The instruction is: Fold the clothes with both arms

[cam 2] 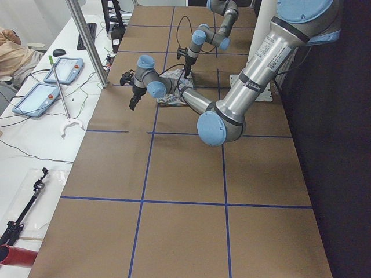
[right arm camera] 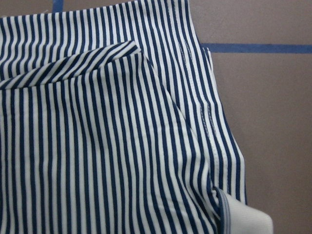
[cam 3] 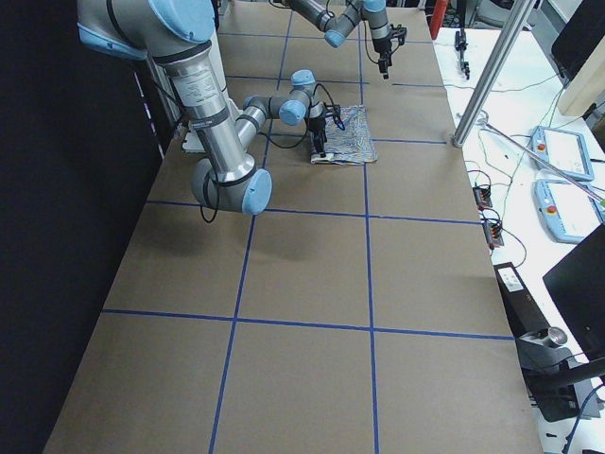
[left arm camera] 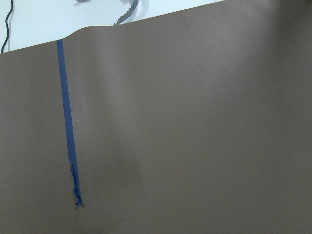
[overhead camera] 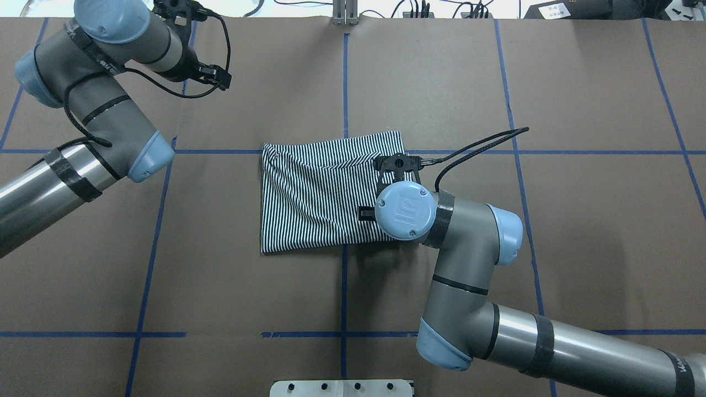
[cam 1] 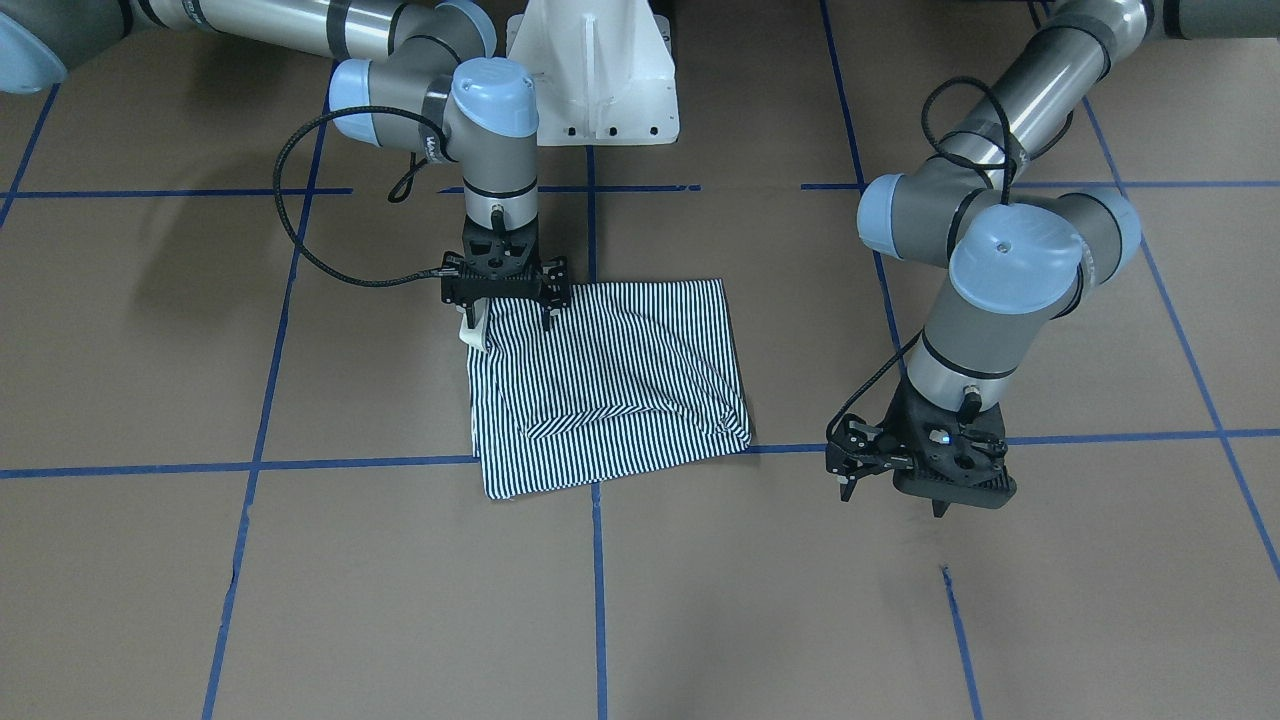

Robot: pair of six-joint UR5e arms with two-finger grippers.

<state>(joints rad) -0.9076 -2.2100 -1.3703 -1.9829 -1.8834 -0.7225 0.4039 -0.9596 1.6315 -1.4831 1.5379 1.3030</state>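
The shirt lies folded into a flat, roughly rectangular packet at the middle of the table. Its long axis runs across the table from the robot's left to its right. It is turned a little, so its far edge slants in the front-facing view. The cream collar peeps out at the corner nearest the robot on its right side. A raised fold ridge crosses the top layer diagonally. A stitched hem runs along the right-hand edge in the right wrist view. On the left-far corner a lower layer sticks out slightly past the top one. The centre tape line passes under the packet, and a cross line meets its far edge.

The right gripper stands upright over the collar corner. Its fingers are spread apart and their tips are down at the cloth, one of them just beside the collar.

The left gripper hangs over bare table, well apart from the shirt, towards the far side on the robot's left. Its jaws are also apart and hold nothing.

Brown table surface shows on every side of the packet.
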